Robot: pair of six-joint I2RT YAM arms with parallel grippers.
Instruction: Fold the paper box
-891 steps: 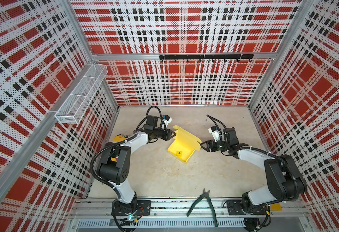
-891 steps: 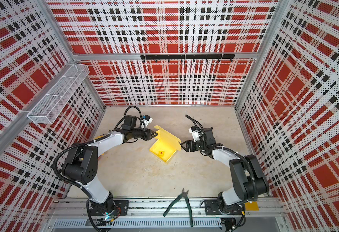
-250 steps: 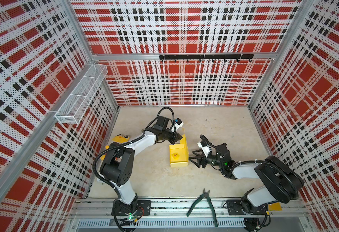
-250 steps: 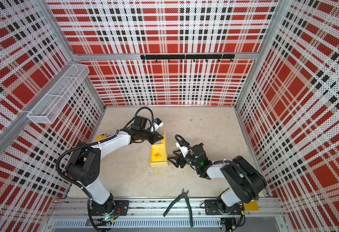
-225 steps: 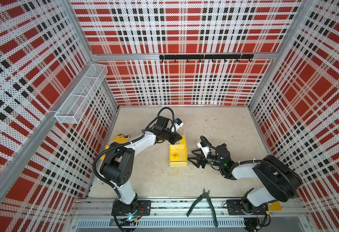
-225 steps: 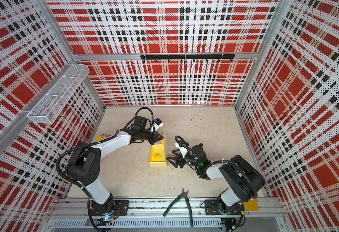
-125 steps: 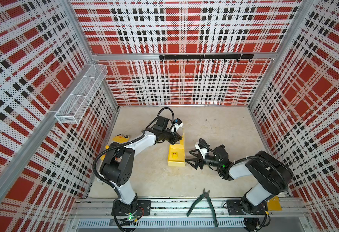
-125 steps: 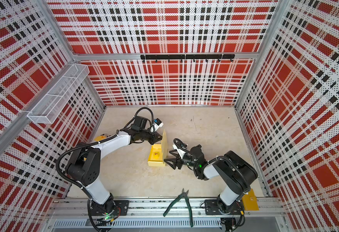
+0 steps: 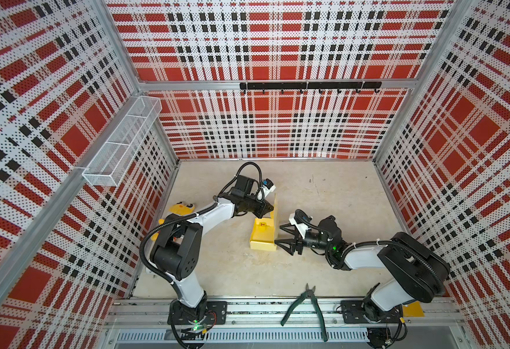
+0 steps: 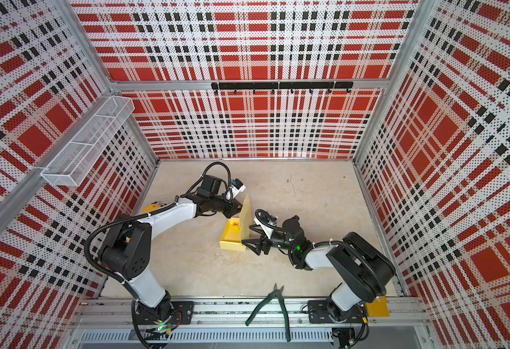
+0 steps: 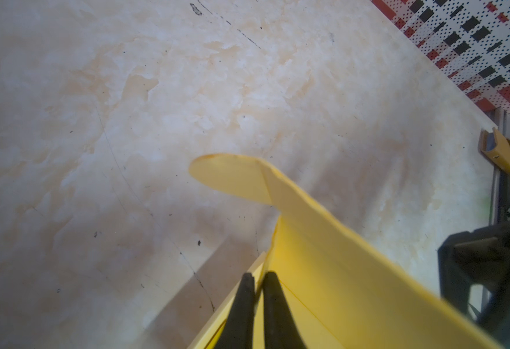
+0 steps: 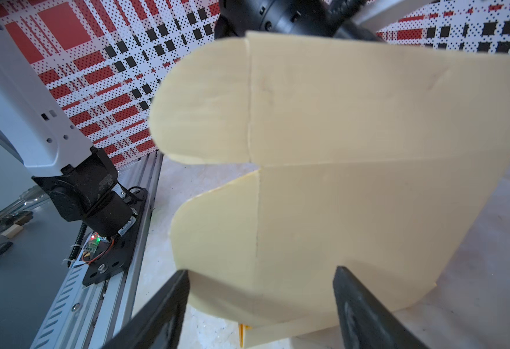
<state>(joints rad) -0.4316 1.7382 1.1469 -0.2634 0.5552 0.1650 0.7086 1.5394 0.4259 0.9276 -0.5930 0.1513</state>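
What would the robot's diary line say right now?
left gripper: shut on paper box edge | right gripper: open, facing upright flap

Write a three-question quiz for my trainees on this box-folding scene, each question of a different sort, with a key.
1. True or false: the left jaws are pinched shut on an edge of the paper box.
2. What lies across the front rail? A) green-handled pliers B) a screwdriver C) a tape roll
3. Fill in: the right jaws, facing the box's upright flap, stand ____.
Key: 1 true; 2 A; 3 open.
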